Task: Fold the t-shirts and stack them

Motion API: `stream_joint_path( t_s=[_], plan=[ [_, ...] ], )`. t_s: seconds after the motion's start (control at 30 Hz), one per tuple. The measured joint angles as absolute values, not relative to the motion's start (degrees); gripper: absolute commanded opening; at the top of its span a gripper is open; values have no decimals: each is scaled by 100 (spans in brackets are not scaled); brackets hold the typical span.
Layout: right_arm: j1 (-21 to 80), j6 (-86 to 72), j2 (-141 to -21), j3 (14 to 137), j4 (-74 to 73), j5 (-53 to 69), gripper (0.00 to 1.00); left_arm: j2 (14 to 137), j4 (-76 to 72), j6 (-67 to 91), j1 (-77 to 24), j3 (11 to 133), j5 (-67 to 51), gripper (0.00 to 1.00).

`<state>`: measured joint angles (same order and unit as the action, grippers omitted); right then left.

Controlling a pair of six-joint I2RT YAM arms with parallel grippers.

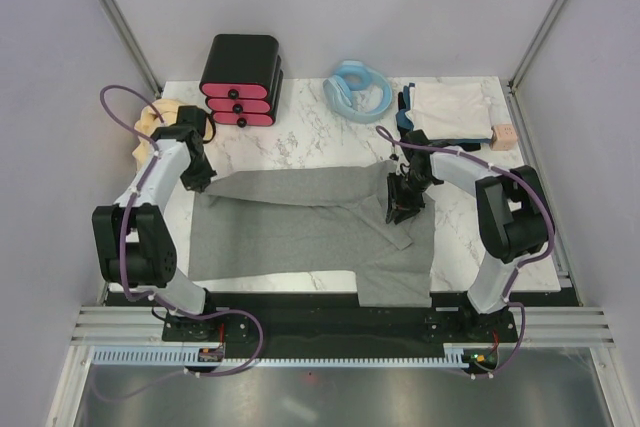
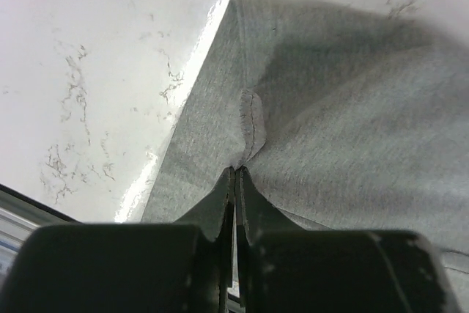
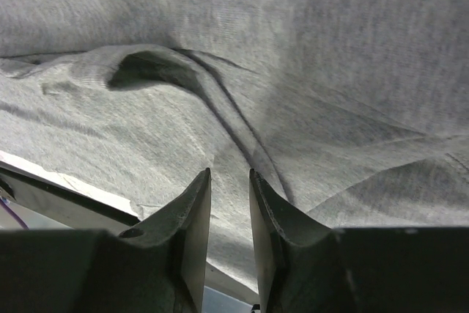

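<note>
Left gripper (image 1: 197,179) clamped tight on the grey shirt (image 1: 300,227), pinching its far-left corner. Wrist view shows both fingers (image 2: 220,196) pressed together, with a hemmed bit of cloth bunched right at the tips and the marble table (image 2: 88,71) to the left of it. Tan shirt (image 1: 160,110) crumpled at the far-left table edge, behind the left arm, partly hidden. Box (image 1: 240,82), black with pink drawers, at the back, left of centre. Grey shirt spread mostly flat across the middle of the table, its front-right part hanging over the near edge. Headphones (image 1: 360,92), light blue, at the back, right of the box. Right gripper (image 1: 405,202) down on the grey shirt's right side, beside a raised peak of cloth. Its wrist view shows the jaws a little apart, with a cloth ridge running up to the gap; can't tell whether any cloth is caught between them. White shirt (image 1: 455,107) folded at the back-right corner, lying on dark shirts (image 1: 404,112) whose edge shows at its left. Small pink block (image 1: 503,135) just right of that pile.
</note>
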<state>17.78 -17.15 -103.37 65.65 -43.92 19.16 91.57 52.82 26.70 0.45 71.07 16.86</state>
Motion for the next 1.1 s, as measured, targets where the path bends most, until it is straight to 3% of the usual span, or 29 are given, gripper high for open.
stream_joint_path(
  t_s=[0.3,0.37,0.63,0.87,1.1],
  plan=[
    [1778,-1730,-10575,6567,-4399,1898,35,9072,5586,2639,-316,7502,1802,3],
    [1778,-1734,-10575,6571,-4405,1887,36,9072,5695,2637,-405,7470,1787,17],
    [1785,-1732,-10573,6718,-4550,1678,36,8729,6119,2606,-523,7314,1833,38],
    [1785,-1763,-10359,6987,-4652,1503,36,8493,6208,2615,-521,7953,2161,38],
    [1785,-1826,-10016,7067,-4713,1433,37,8696,5815,2788,-395,7177,2053,38]
  ],
)
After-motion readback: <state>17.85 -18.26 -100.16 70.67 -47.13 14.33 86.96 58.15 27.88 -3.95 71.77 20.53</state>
